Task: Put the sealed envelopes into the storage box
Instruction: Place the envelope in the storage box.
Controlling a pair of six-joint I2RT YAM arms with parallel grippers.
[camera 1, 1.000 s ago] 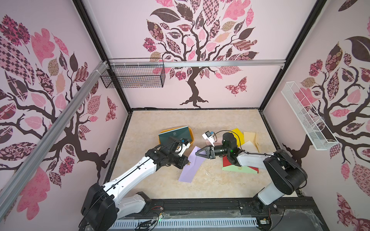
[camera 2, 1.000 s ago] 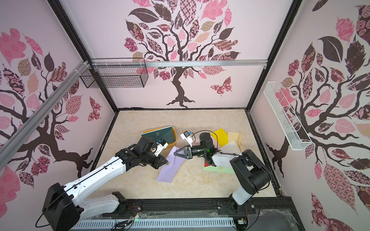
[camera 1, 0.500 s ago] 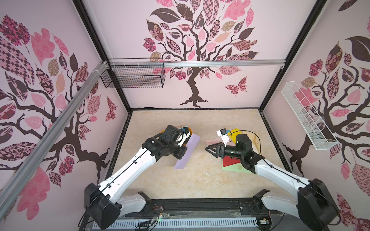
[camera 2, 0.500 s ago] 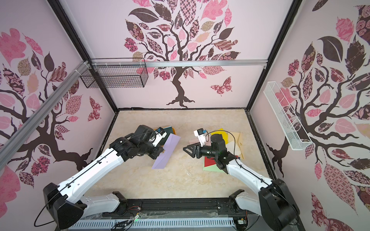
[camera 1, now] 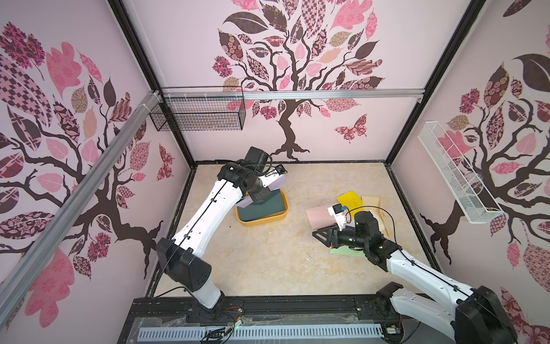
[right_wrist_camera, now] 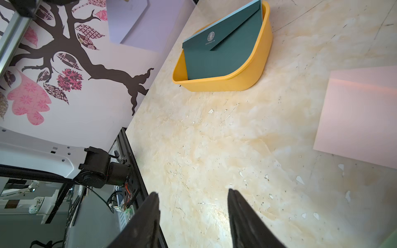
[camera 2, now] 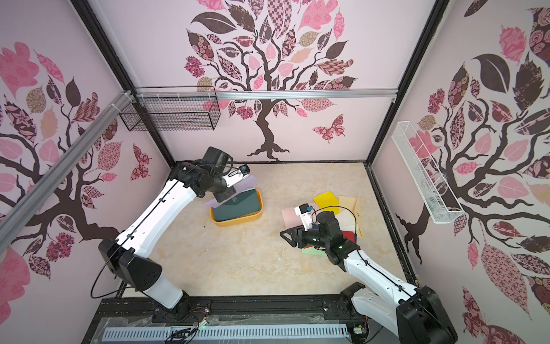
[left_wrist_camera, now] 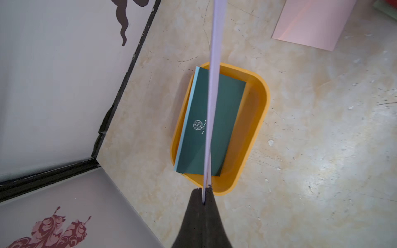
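Pale pink walls (camera 1: 184, 44) printed with dark trees enclosed a beige marbled tabletop (camera 1: 268, 262). A shallow orange-yellow storage box (camera 1: 262, 222) was set on it, on the left arm's side.

Inside the box, a dark green envelope (left_wrist_camera: 225, 120) was seen lying at a tilt rather than flat. A light blue envelope (left_wrist_camera: 186, 120) showed as a thin strip along one of its long edges.

Above the box, the left gripper (left_wrist_camera: 203, 194) was held with its fingers pressed together on the edge of a lilac envelope (left_wrist_camera: 211, 85). That envelope was seen edge-on from the left wrist. In both top views it was tilted and raised over the box's far side (camera 1: 275, 184).

Well apart from the box, on the right arm's side, the right gripper (right_wrist_camera: 193, 197) was held over bare tabletop. Its fingers were spread and nothing was between them.

A pink envelope (camera 1: 318, 216) lay flat between the box and a loose overlapping pile. In that pile, farther from the box, a yellow envelope (camera 1: 349, 201), a tan envelope (camera 1: 372, 202) and a pale green envelope (camera 1: 345, 251) could be told apart.

A black wire basket (camera 1: 202, 116) was hung on the back wall beyond the box. A white wire basket (camera 1: 455, 175) was fixed to the wall on the right arm's side, far from the box.
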